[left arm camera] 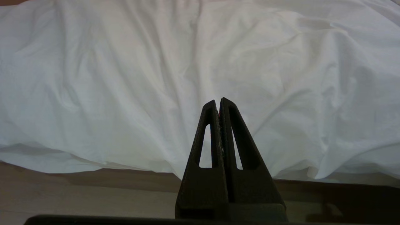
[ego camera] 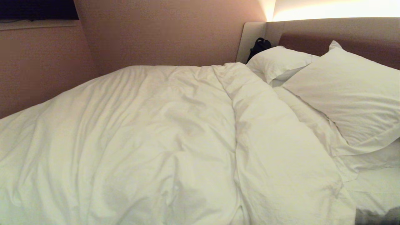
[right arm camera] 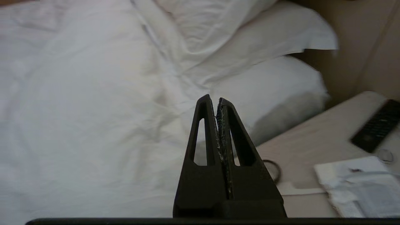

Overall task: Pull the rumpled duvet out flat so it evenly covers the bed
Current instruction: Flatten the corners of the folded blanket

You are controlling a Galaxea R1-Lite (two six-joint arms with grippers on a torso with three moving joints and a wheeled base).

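The puffy white duvet point(ego camera: 140, 134) lies creased across the bed, and a thick fold point(ego camera: 265, 150) of it runs down its pillow-side end. The bed's padded headboard point(ego camera: 343, 34) stands at the right. Neither arm shows in the head view. My left gripper point(left arm camera: 217, 101) is shut and empty, off the bed's side, facing the duvet's hanging edge point(left arm camera: 125, 156). My right gripper point(right arm camera: 215, 99) is shut and empty too, in the air in front of the duvet point(right arm camera: 93, 109) near the pillows.
Two white pillows point(ego camera: 343, 93) point(ego camera: 278, 62) lean on the headboard, a black object point(ego camera: 259, 45) behind the far one. A bedside table point(right arm camera: 328, 140) by the bed holds a remote point(right arm camera: 378, 125), papers point(right arm camera: 359, 181) and a ring point(right arm camera: 275, 170). A wall point(ego camera: 156, 34) runs along the far side.
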